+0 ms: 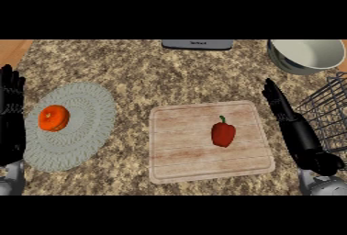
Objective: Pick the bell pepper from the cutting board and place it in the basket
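A red bell pepper (223,133) with a dark stem lies on the right half of the wooden cutting board (183,151). My right hand (298,131) is open, fingers straight and pointing away, just right of the board and apart from the pepper. The dark wire basket (330,117) stands at the right edge, right beside that hand. My left hand (11,114) rests open at the left edge, fingers up.
An orange fruit (53,118) sits on a round grey woven mat (75,126) at the left. A pale bowl (306,55) stands at the back right, and a grey appliance (197,44) at the back centre.
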You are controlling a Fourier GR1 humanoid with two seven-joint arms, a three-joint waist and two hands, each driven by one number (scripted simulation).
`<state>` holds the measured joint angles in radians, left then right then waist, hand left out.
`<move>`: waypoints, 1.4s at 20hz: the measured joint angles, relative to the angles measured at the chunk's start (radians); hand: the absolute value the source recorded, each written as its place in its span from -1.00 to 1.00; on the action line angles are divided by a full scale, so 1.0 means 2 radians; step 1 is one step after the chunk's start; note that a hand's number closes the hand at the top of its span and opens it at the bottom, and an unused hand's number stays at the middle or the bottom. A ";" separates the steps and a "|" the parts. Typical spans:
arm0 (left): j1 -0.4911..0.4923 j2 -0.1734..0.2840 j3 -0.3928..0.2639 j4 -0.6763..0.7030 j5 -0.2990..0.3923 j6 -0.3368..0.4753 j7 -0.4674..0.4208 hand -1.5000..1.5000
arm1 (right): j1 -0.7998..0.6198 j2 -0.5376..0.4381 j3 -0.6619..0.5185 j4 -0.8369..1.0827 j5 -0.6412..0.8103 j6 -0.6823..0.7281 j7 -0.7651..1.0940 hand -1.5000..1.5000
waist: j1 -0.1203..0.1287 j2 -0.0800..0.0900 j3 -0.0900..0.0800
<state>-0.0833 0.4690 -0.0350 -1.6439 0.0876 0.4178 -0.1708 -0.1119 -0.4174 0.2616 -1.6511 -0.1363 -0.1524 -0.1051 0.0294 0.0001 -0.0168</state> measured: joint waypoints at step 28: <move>0.099 -0.039 -0.075 0.087 0.086 -0.113 0.176 0.00 | -0.396 0.013 0.141 0.113 0.258 0.057 0.398 -1.00 | -0.027 -0.015 0.012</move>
<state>0.1144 0.3908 -0.1847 -1.4700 0.2603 0.1922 0.1817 -0.9040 -0.3909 0.5445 -1.4251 0.3804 -0.0376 0.6902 -0.0240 -0.0306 0.0068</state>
